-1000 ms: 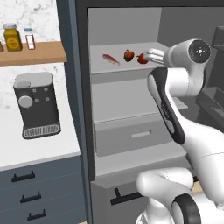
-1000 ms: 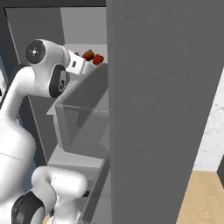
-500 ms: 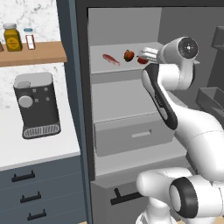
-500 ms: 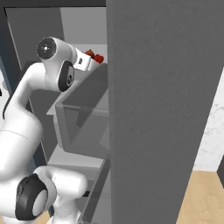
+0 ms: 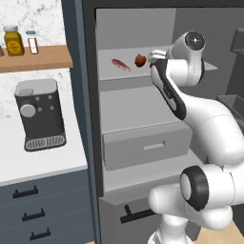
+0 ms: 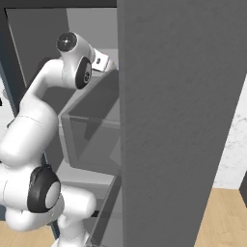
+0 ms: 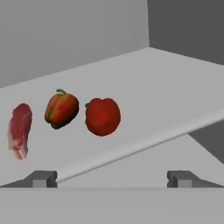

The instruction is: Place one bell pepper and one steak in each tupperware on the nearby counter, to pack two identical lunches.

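On the upper fridge shelf [image 7: 166, 87] lie a flat pink steak [image 7: 19, 130], a red bell pepper and a red tomato side by side, the pepper beside the steak and the tomato further right. In the left base view the steak [image 5: 121, 65] and the bell pepper [image 5: 140, 60] sit just left of my gripper [image 5: 153, 59]. The gripper [image 7: 111, 179] is open, level with the shelf's front edge, short of the pepper and tomato, with nothing between its fingertips [image 7: 41, 178]. The tupperware is out of view. The white counter [image 5: 47, 159] lies left of the fridge.
A black coffee machine [image 5: 40, 114] stands on the counter under a wooden shelf [image 5: 33, 59] with jars. A grey fridge drawer [image 5: 143, 145] juts out below the shelf. The open fridge door [image 6: 178, 120] blocks most of the right base view.
The hand has swung left and closer to the shelf, toward the pepper and tomato. The jaws stay open. The steak, pepper and tomato have not moved.
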Tool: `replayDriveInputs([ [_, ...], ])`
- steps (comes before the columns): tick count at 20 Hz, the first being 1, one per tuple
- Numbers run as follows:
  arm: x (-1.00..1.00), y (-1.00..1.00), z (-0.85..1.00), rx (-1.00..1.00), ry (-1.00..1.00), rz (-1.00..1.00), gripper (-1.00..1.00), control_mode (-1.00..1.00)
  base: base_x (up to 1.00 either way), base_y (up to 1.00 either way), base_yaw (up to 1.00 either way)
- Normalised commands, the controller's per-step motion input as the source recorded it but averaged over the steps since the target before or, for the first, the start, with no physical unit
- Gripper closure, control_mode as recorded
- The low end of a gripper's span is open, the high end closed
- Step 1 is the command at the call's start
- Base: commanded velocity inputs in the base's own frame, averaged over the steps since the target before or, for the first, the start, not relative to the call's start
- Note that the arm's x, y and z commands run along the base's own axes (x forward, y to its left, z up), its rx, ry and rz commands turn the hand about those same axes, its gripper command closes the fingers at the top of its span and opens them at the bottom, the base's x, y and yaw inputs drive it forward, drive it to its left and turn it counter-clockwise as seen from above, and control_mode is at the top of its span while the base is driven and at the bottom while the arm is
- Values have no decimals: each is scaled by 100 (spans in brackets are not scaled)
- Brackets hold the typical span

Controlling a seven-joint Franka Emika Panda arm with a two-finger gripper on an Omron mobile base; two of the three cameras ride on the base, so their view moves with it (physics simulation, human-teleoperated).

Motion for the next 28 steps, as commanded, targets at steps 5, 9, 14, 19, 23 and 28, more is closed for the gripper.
replayDriveInputs([
  [5,45,0,-16,-1,5,4,-100,-100,0,0,0],
  [9,49,0,-21,-1,3,3,-100,-100,0,0,0],
  [14,46,0,-20,-1,0,1,-100,-100,0,0,0],
  [19,47,0,-12,0,0,1,-100,-100,0,0,0],
  [23,43,0,-14,0,0,1,-100,-100,0,0,0],
  [28,31,0,-17,-1,0,0,100,-100,0,0,0],
])
